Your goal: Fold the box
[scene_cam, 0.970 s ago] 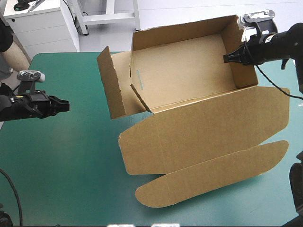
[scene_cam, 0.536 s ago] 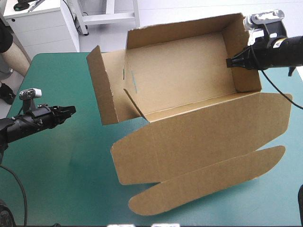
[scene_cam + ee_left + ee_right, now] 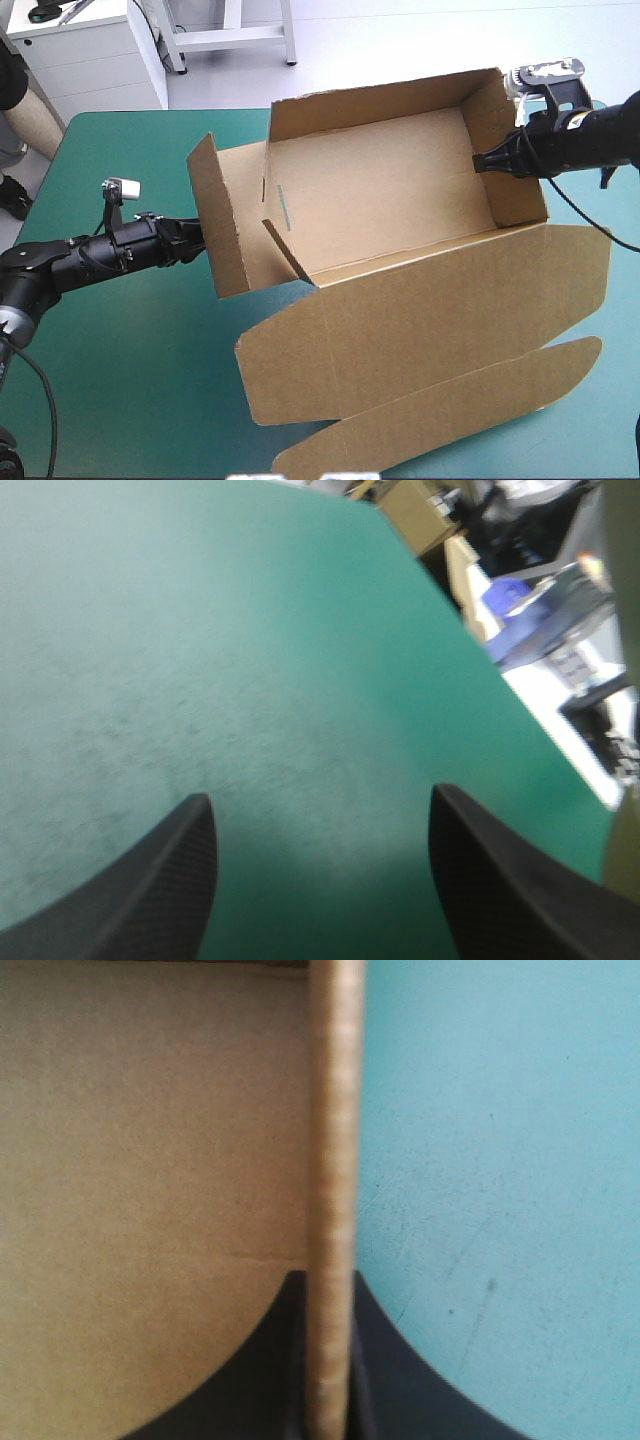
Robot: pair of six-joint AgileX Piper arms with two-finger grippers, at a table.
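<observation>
One brown box [image 3: 380,180] on teal-green cover [image 3: 120,380], part-folded: rear and right wall [image 3: 505,150] raised, left flap [image 3: 215,215] untucked, lid [image 3: 420,300] flat; right gripper [image 3: 478,160] clamped on right wall, left gripper [image 3: 320,798] spread apart beside left flap.

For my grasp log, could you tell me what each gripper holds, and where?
The right gripper pinches the box by its right end wall's top edge; the left gripper, open, holds nothing.
</observation>
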